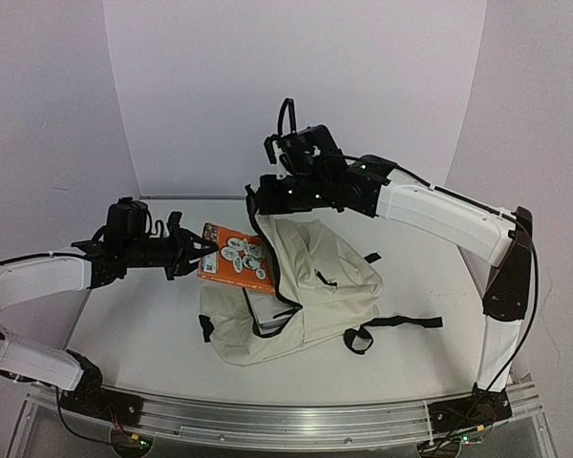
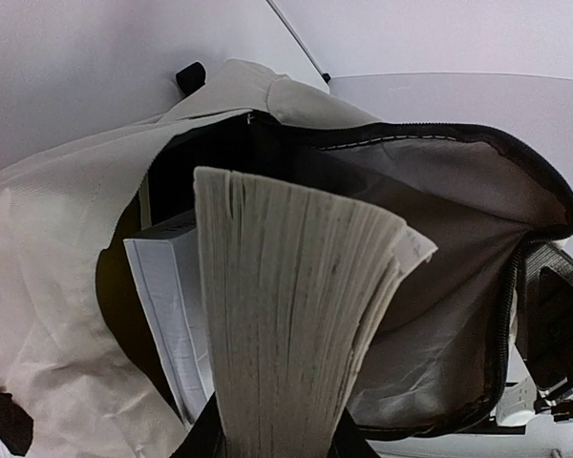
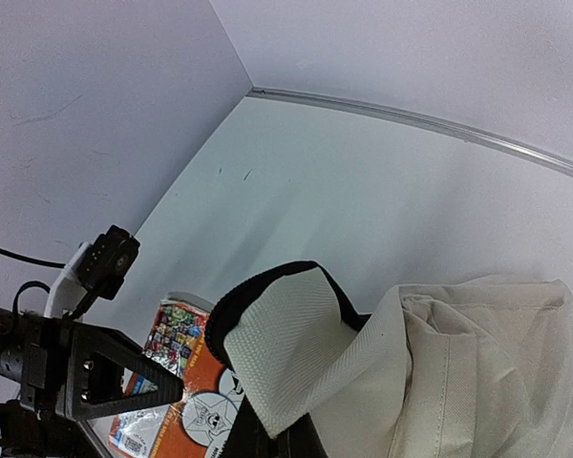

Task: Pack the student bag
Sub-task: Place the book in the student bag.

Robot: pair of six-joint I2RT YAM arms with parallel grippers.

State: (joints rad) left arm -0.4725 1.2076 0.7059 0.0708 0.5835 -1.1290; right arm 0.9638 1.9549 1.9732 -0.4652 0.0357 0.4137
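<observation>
Student bag point(image 1: 334, 277) open: white notebook point(image 2: 162, 296) inside, orange book point(image 1: 234, 258) at mouth.

Your left arm point(image 1: 38, 277) reaches in from the left edge of the top view, forearm level, with the left gripper point(image 1: 199, 252) partly closed on an orange book point(image 1: 237, 262). Your right arm point(image 1: 439, 215) arches from lower right to upper centre, the right gripper point(image 1: 258, 208) pinched tight on the student bag point(image 1: 315, 286) rim
</observation>
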